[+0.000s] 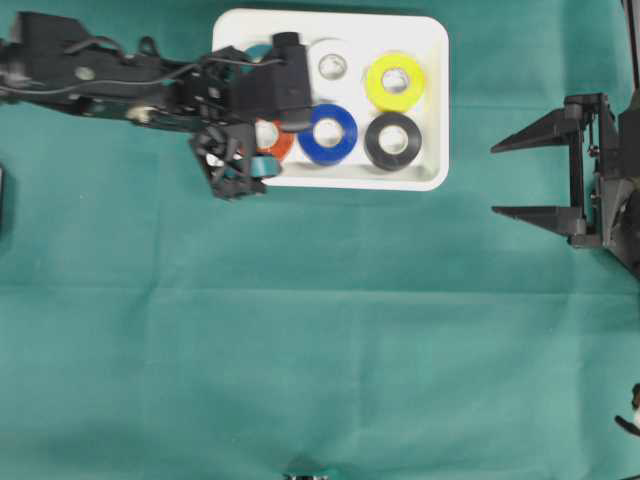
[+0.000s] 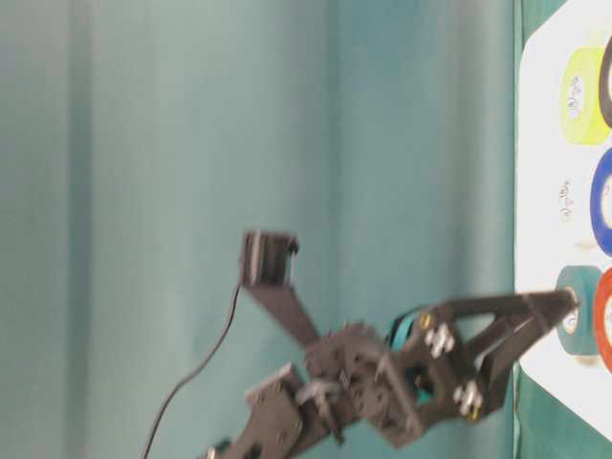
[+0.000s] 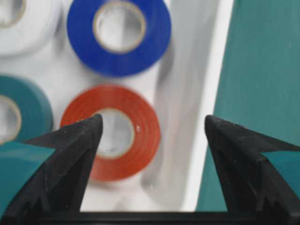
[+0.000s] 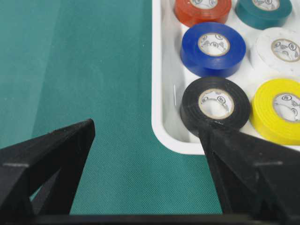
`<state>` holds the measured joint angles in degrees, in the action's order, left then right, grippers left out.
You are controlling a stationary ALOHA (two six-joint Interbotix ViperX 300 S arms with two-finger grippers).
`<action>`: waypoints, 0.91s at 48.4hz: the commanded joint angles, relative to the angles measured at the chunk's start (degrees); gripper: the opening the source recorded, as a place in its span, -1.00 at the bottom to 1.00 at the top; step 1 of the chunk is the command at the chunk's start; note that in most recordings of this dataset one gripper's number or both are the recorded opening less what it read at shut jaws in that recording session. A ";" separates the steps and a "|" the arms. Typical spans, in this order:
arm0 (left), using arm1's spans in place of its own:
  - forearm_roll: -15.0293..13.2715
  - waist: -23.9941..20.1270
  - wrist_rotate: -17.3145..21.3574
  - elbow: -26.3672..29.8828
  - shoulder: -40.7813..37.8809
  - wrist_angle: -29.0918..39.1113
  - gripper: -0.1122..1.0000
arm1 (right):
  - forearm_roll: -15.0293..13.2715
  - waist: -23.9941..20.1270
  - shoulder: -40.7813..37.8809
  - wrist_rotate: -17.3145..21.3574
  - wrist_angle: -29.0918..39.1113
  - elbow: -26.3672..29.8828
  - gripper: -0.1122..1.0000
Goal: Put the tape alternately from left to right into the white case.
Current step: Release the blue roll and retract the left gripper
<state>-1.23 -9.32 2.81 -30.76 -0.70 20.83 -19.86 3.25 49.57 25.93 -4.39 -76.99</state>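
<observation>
The white case holds six tape rolls: teal, white and yellow in the far row, red, blue and black in the near row. My left gripper hangs open and empty over the case's near left corner. In the left wrist view one fingertip is above the red roll, the other above the cloth outside the rim. My right gripper hangs open and empty over the cloth to the right of the case, near the black roll.
Green cloth covers the table. The left arm stretches in from the left edge and hides most of the teal roll from above. A dark object sits at the left edge.
</observation>
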 commanded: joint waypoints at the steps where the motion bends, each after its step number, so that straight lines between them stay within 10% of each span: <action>1: 0.09 -0.44 -0.09 -2.29 4.48 -2.29 0.71 | 0.00 -0.09 -0.09 0.09 -0.53 0.79 0.30; 44: -0.09 -1.14 0.00 -33.49 34.98 -23.82 0.71 | -0.09 -0.09 -0.09 -0.18 -0.53 0.18 0.30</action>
<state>-1.23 -10.28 2.72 -62.93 31.38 -0.88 -19.86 3.25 49.57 25.84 -4.39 -77.43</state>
